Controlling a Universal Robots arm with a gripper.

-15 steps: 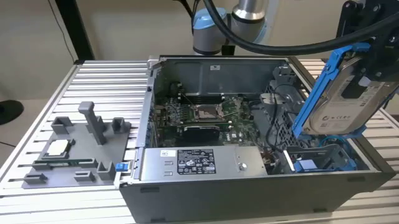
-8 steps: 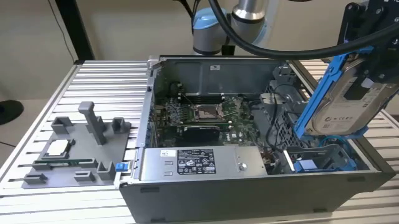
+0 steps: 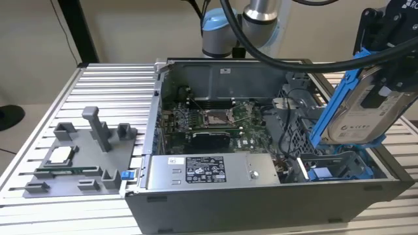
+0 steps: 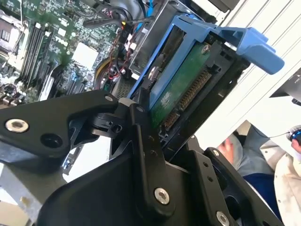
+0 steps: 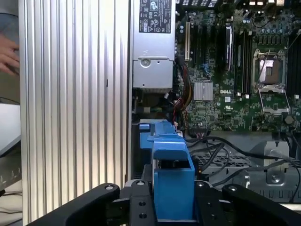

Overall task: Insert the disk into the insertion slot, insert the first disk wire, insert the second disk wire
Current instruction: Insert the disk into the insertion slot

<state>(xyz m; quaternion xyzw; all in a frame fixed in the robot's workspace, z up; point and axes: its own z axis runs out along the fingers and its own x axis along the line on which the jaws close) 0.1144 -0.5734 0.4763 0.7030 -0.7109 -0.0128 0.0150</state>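
Exterior view, from its left: a grey plastic parts fixture (image 3: 68,161) w/ upright posts sits on the ribbed aluminium worktop (image 3: 117,83). Next to it is the open grey metal computer case (image 3: 261,208), open face up. Inside is a green motherboard (image 3: 209,122), w/ a grey labelled power-supply box (image 3: 202,170) along the near wall. At the case's end toward the exterior view's right is the insertion slot (image 3: 339,164), a grey perforated sheet-metal bay w/ blue plastic tabs.

Above the slot, upper right in that view, is the silver rectangular disk (image 3: 365,115) w/ white label, clipped in a bright blue plastic carrier. It hangs in the air, steeply tilted, lower end close over the slot but not in it. The black jaws are clenched on the disk at the carrier's upper end.

Second wrist view: the disk's green circuit-board side (image 4: 183,89) and connector row face the camera, and it sticks out past the jaws toward the case interior. First wrist view: the blue carrier edge (image 5: 171,176) sits squarely btwn the two black fingers (image 5: 141,205), w/ motherboard and power-supply box beyond. A person's hand (image 5: 7,52) shows beyond the worktop's edge.
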